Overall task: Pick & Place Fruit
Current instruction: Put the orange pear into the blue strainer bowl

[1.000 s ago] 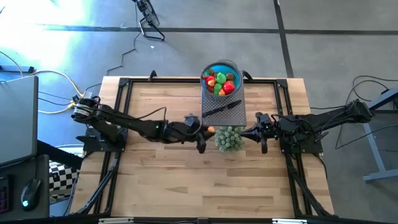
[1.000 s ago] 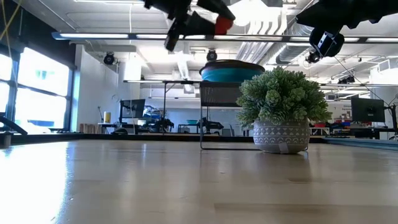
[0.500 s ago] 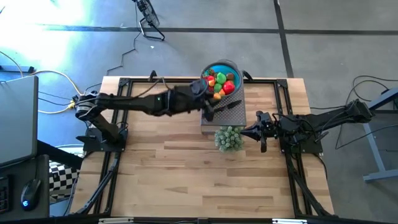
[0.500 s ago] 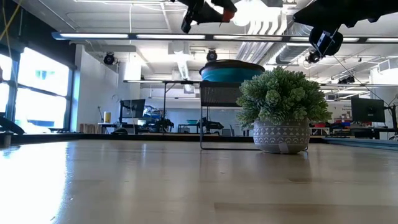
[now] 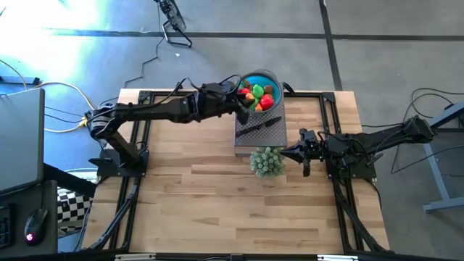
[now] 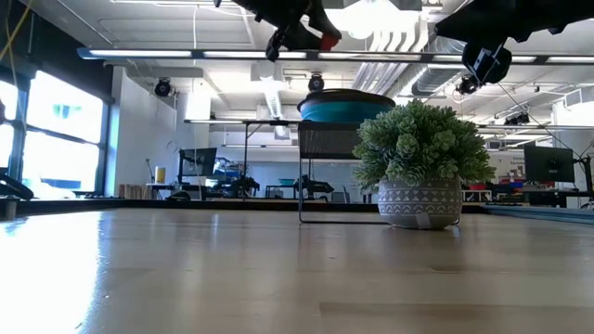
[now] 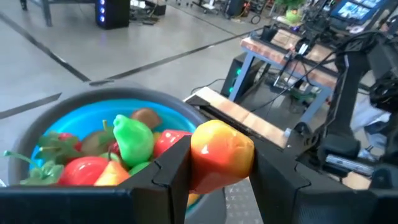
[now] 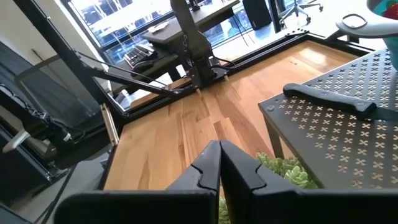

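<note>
The left gripper [image 7: 214,177] is raised above the table [image 5: 217,188], at the near-left rim of the round blue bowl [image 5: 259,77]. Its two dark fingers [image 7: 171,171] are part-way closed and clamp a small glossy orange-and-red toy fruit [image 7: 221,154] between them. In the left wrist view that held fruit hangs just over the bowl's edge, clear of the contents below. In the low view the same gripper [image 6: 302,32] shows high above the bowl with a red spot at its tip.

The blue bowl stands on the far part of a black perforated metal stand [image 5: 272,130] at the table's far middle. Inside it lies a heap of small toy fruits [image 5: 258,96]: red, orange, yellow, green and brown pieces, among them a bright green pear shape [image 7: 134,138] and a brown round one [image 7: 146,116]. A black-handled knife [image 5: 255,127] lies on the stand's perforated top, in front of the bowl and apart from it.

A pale green bushy plant in a patterned grey pot [image 6: 422,162] stands on the table just in front of the stand.

The right gripper [image 5: 303,158] waits at the right of the plant, close beside it and high over the table. Its fingers [image 8: 205,168] are pressed fully together and hold nothing.
</note>
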{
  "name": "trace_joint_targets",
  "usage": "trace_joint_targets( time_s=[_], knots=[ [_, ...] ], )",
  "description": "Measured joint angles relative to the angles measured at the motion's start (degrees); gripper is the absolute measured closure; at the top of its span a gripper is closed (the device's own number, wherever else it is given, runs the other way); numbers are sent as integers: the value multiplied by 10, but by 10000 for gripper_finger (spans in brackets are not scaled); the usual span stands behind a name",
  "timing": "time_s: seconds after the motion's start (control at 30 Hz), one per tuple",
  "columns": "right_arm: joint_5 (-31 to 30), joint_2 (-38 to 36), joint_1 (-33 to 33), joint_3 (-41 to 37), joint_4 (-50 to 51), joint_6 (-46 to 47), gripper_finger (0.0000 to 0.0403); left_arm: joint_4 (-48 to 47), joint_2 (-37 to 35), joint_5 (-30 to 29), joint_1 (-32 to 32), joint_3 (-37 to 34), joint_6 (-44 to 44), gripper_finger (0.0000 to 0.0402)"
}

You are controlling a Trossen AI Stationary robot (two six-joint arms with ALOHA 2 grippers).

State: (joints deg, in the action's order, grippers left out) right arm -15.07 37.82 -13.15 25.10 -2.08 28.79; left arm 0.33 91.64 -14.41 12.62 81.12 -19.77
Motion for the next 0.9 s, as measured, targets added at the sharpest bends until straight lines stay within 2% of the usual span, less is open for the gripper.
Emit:
trace_joint_targets(
  time_s=[0.27, 0.4, 0.63, 0.9],
  knots=[
    [-5, 0, 0, 0, -4, 1, 401, 25, 22, 27, 9, 0, 0, 266],
    [-20, 0, 0, 0, -4, -1, 401, 25, 41, 48, 13, 28, 2, 266],
    [-26, 0, 0, 0, -4, -1, 401, -6, 69, 45, 13, 72, 17, 266],
    [-26, 0, 0, 0, -3, -4, 401, -48, 69, 19, 12, 75, 16, 266]
  ],
)
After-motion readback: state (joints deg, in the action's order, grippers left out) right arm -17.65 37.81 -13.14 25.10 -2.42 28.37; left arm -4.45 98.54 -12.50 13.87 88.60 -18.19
